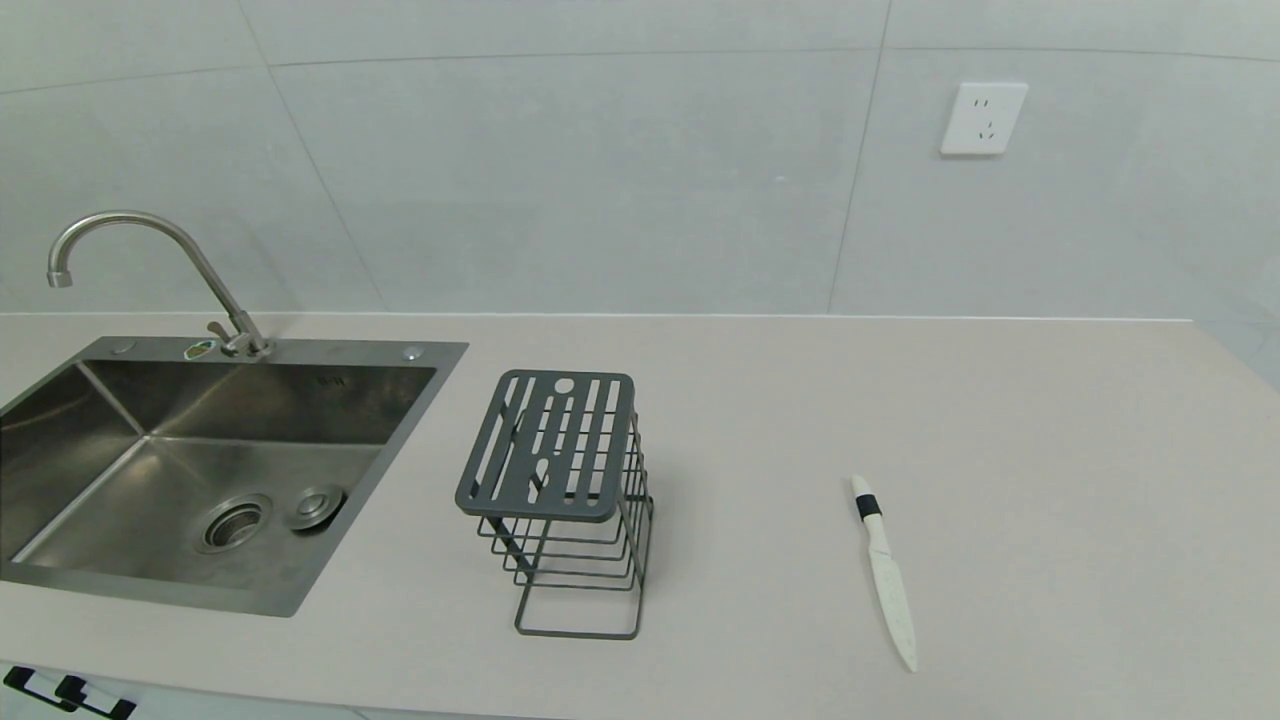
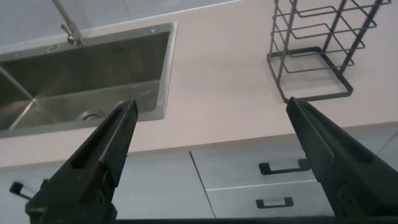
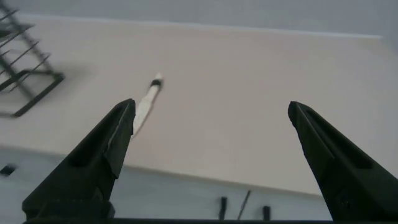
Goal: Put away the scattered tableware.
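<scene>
The white knife with a black band round its handle (image 1: 885,570) lies flat on the pale countertop (image 1: 1050,450), well apart from the dark grey wire knife rack with a slotted top plate (image 1: 550,445) and on the side away from the steel sink (image 1: 250,400). Its long axis runs roughly from the wall toward the counter's front edge: banded handle at the far end, blade tip nearest you and angled slightly right. The right gripper (image 3: 210,104), fingers spread and holding nothing, sits off the front edge with the knife ahead of it, toward the rack. The left gripper (image 2: 211,102), likewise released and empty, faces the sink and the rack's base. You should judge the right arm the nearer one.
</scene>
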